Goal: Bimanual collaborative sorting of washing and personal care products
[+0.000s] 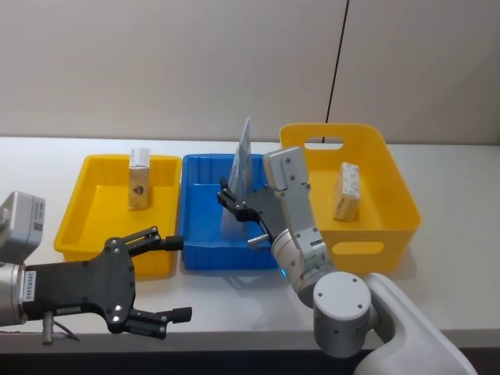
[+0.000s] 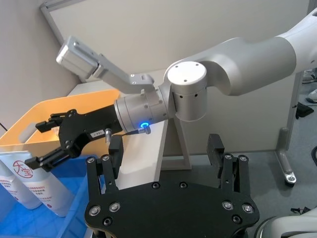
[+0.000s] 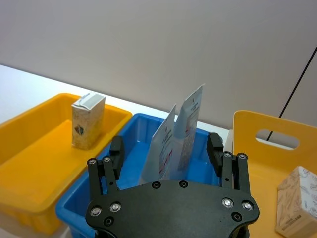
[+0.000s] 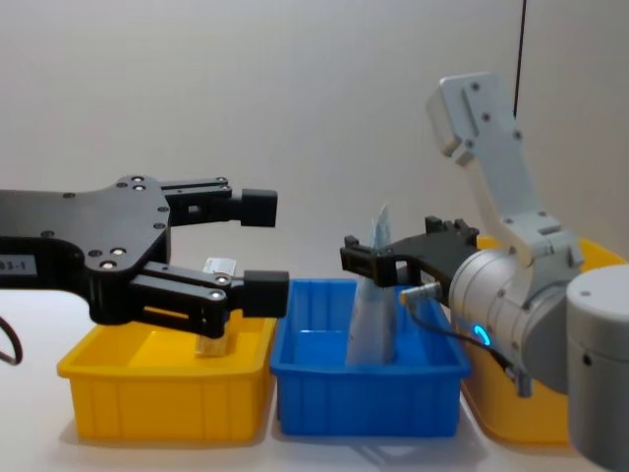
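Sorting stage: right arm poised over the centre tray, left arm waiting at the table's near edge.

Three trays stand side by side: a deep yellow basket point(image 1: 398, 195) on the right, a shallow yellow tray point(image 1: 82, 211) on the left, and a blue tray point(image 1: 201, 234) between them. The right gripper point(image 1: 237, 201) hangs with fingers spread just beside two tubes point(image 3: 177, 134) that stand tilted together in the blue tray, touching neither as far as can be told; this reads as an approach. The left gripper point(image 1: 173, 277), also spread and empty, hovers near the shallow tray's front corner. Two cartons are placed, one carton point(image 1: 140, 178) upright in the left tray, another carton point(image 1: 346, 191) leaning in the basket. Any next move probably calls for bringing the open right gripper further in around a tube and closing on it.
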Robot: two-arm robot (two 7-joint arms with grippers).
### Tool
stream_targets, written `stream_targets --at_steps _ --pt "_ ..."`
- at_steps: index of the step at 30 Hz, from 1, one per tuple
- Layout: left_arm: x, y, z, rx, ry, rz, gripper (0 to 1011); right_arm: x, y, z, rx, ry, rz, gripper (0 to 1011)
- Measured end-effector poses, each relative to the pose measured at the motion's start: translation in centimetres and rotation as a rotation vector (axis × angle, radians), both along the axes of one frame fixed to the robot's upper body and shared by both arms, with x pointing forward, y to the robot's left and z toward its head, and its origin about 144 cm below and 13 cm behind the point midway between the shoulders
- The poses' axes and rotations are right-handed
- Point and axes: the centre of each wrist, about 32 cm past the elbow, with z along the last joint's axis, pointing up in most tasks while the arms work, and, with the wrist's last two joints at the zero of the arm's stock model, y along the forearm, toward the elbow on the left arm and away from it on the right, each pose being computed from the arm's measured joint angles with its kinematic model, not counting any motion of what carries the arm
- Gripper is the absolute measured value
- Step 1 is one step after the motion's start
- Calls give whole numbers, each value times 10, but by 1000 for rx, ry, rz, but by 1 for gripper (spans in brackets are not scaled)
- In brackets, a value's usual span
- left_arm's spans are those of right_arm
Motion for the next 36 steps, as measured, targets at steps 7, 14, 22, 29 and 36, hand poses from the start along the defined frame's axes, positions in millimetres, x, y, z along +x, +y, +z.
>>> stream_targets --at_steps 7,14,22,29,36 --pt "0 0 0 0 0 0 1001 5 4 -5 -11 4 -8 1003" --pt "0 0 0 0 0 0 1001 10 8 -9 -18 6 -18 1004" --pt "0 0 0 0 0 0 1002 18 10 -12 -25 6 -31 1003" --pt "0 0 0 0 0 0 1002 24 13 -12 -30 4 -37 1003" --pt "0 0 0 0 0 0 1002 28 14 -12 -36 4 -39 945"
